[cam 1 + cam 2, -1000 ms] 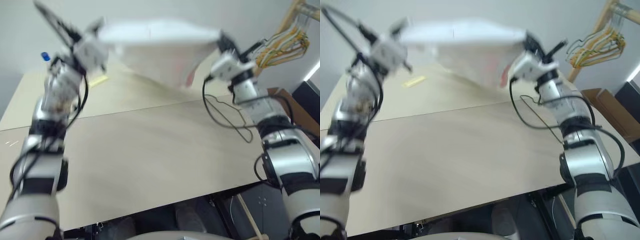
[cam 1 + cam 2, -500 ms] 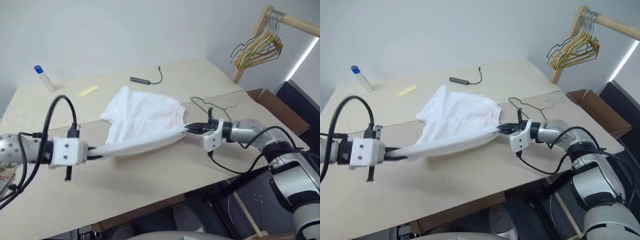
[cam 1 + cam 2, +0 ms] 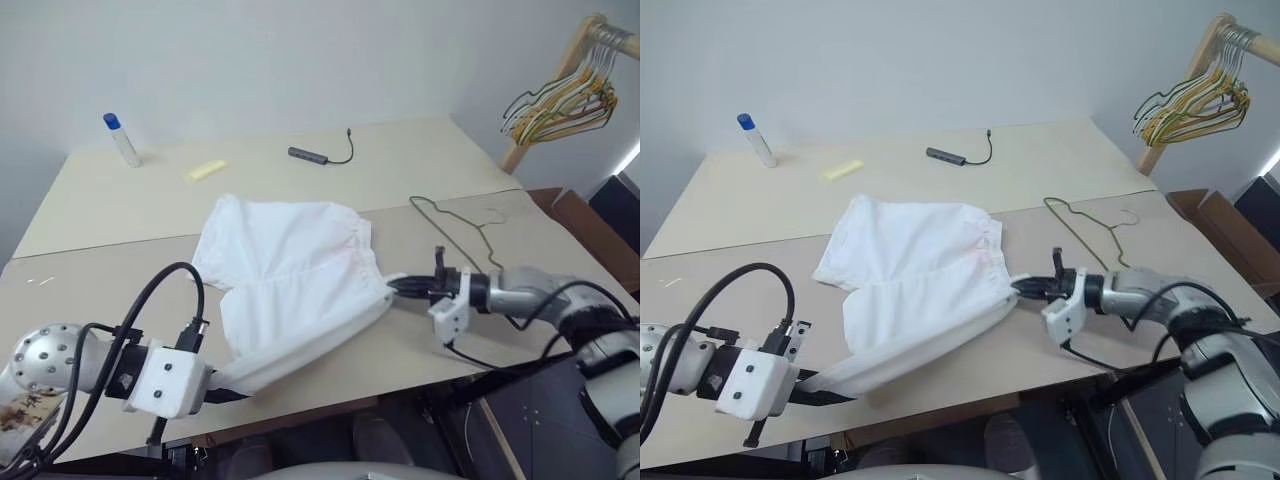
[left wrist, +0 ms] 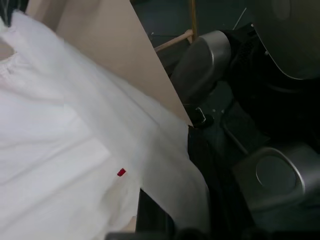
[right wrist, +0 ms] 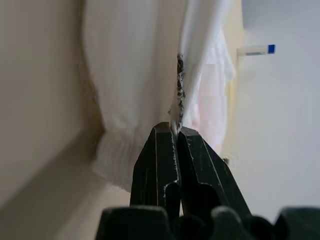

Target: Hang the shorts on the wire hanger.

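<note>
The white shorts (image 3: 285, 275) lie spread on the table (image 3: 100, 210), their near edge pulled taut between my two grippers. My left gripper (image 3: 225, 392) is low at the table's front edge, shut on the shorts' near left end. My right gripper (image 3: 395, 287) is shut on the gathered edge at the right; the right wrist view shows its fingers (image 5: 160, 155) pinched on white fabric (image 5: 130, 75). A small red mark (image 4: 121, 172) shows on the cloth in the left wrist view. The wire hanger (image 3: 455, 215) lies flat on the table, just beyond my right gripper and apart from the shorts.
A blue-capped bottle (image 3: 119, 138), a yellow strip (image 3: 204, 170) and a dark adapter with cable (image 3: 318, 154) lie at the table's back. A bunch of yellowish and green hangers (image 3: 560, 100) hangs on a wooden rack at the far right, above a cardboard box (image 3: 575, 215).
The shorts were held up in the air a second ago and now lie on the table. Both arms came down and back toward the front edge, still gripping them.
</note>
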Motion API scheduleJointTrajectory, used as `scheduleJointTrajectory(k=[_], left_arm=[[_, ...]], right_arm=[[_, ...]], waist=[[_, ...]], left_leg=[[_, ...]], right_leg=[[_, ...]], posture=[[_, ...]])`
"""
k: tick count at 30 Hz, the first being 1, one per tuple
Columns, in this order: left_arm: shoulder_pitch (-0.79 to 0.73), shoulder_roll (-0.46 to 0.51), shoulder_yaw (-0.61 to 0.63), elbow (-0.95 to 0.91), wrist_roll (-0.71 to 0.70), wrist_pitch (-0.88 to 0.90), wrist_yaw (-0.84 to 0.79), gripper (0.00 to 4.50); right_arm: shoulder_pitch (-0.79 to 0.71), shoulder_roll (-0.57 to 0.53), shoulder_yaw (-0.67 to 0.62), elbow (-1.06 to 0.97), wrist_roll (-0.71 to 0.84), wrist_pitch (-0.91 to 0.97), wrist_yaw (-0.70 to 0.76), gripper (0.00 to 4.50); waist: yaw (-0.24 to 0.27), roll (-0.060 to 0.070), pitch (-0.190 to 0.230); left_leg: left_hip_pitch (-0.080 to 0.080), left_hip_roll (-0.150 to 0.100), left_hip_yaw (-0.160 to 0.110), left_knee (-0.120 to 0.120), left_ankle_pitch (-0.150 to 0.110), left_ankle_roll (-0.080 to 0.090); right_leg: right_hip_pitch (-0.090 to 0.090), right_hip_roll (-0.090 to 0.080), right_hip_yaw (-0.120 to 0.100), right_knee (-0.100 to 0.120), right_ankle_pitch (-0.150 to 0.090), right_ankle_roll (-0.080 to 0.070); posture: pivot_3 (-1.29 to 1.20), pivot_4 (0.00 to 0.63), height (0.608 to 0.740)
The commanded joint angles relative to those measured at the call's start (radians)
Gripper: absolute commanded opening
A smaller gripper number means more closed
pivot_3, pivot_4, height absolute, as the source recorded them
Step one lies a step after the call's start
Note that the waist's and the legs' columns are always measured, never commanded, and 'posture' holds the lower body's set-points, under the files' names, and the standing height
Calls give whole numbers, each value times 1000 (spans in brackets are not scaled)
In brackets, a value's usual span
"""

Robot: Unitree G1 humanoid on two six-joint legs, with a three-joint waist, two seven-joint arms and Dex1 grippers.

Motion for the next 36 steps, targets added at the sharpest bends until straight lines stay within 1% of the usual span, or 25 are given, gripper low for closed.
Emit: scheduleJointTrajectory(k=[1,2,3,4,5,7,9,10,11,13,15,17,20,22,23,26,30,33,36], left_arm=[[-25,1,-19,4,20,-1,-22,0],[-31,0,-26,9,24,0,-27,0],[-34,-1,-29,13,23,3,-32,208],[-34,-1,-30,18,21,3,-41,476],[-33,-2,-28,22,20,0,-50,629],[-29,-8,-12,36,21,-20,-66,1186],[-30,-18,34,54,-10,-28,-86,1747],[-27,-23,69,58,-41,-20,-97,2098],[-24,-29,108,57,-75,-8,-108,2098],[-27,-38,194,65,-162,42,-127,2098],[-54,-41,278,85,-261,93,-148,2098],[-104,-39,325,109,-348,155,-130,2098],[-272,-48,325,155,-492,271,1,2098],[-384,-73,289,178,-525,318,90,2098],[-429,-89,265,185,-525,337,127,2098],[-536,-150,161,182,-498,398,242,2098],[-606,-230,40,164,-485,466,305,2098],[-643,-278,-5,169,-475,488,329,2098],[-669,-316,-25,180,-468,498,330,2098]], right_arm=[[85,-91,-36,-117,185,48,119,565],[120,-111,-31,-164,238,77,160,792],[147,-127,-30,-200,268,94,193,1109],[174,-144,-28,-234,310,119,233,1551],[199,-158,-29,-266,347,142,266,1785],[250,-188,-43,-337,415,191,321,2425],[309,-231,-67,-428,514,275,384,3009],[336,-247,-87,-457,553,314,403,3472],[366,-264,-108,-484,605,358,424,3697],[422,-279,-173,-522,715,454,442,4356],[483,-291,-259,-570,850,575,467,4356],[529,-287,-340,-601,953,686,482,4356],[569,-249,-462,-615,1080,840,503,4356],[568,-210,-518,-617,1109,936,492,4356],[556,-194,-533,-625,1111,1022,469,4356],[463,-166,-517,-636,1073,1372,363,4356],[326,-97,-480,-565,974,1683,268,4356],[209,-27,-452,-455,890,1839,217,4356],[77,48,-442,-275,817,1932,184,4356]], waist=[[0,0,0],[-2,0,-1],[-6,0,-1],[-9,0,-1],[-14,0,-1],[-22,0,-1],[-24,0,-1],[-24,0,-1],[-23,0,-1],[-20,0,-1],[-18,0,-1],[-11,0,-1],[7,0,-1],[20,-1,-1],[25,0,-1],[29,2,-2],[28,1,-2],[28,1,-2],[24,1,-2]], left_leg=[[2,0,0,0,0,0],[2,1,0,0,0,0],[2,1,1,0,0,0],[2,1,1,0,0,0],[2,1,1,0,0,0],[2,2,1,0,0,1],[1,3,1,0,0,1],[1,3,1,0,0,1],[0,3,1,0,0,1],[0,3,1,0,-1,1],[0,3,1,0,-1,1],[0,3,1,0,-1,1],[0,4,1,0,-1,1],[-1,3,1,0,-1,0],[-1,4,1,0,-1,0],[-3,3,2,0,-1,0],[-5,3,3,1,-1,0],[-7,3,6,1,-1,0],[-8,3,8,1,-1,0]], right_leg=[[1,0,0,0,0,0],[2,1,0,0,0,0],[2,1,1,0,0,0],[1,1,1,0,0,0],[1,1,2,0,0,0],[1,2,2,0,0,-1],[0,3,2,0,0,-1],[0,2,2,0,0,-1],[0,2,2,0,0,-1],[-1,2,2,0,-1,-1],[-1,2,1,0,-1,-1],[-1,2,1,0,-1,0],[-1,4,1,0,-1,1],[-1,4,1,0,-2,4],[-1,4,1,-1,-2,4],[-3,4,2,-1,0,1],[-5,5,2,-1,0,1],[-6,6,2,-2,0,1],[-6,6,2,-2,0,1]], posture=[[-145,0,740],[-145,0,740],[-156,0,740],[-161,0,740],[-166,0,740],[-171,0,740],[-170,0,740],[-170,0,740],[-161,0,740],[-150,0,740],[-139,0,740],[-133,0,740],[-132,0,740],[-135,0,740],[-138,0,740],[-144,0,740],[-159,0,740],[-167,0,740],[-166,0,740]])
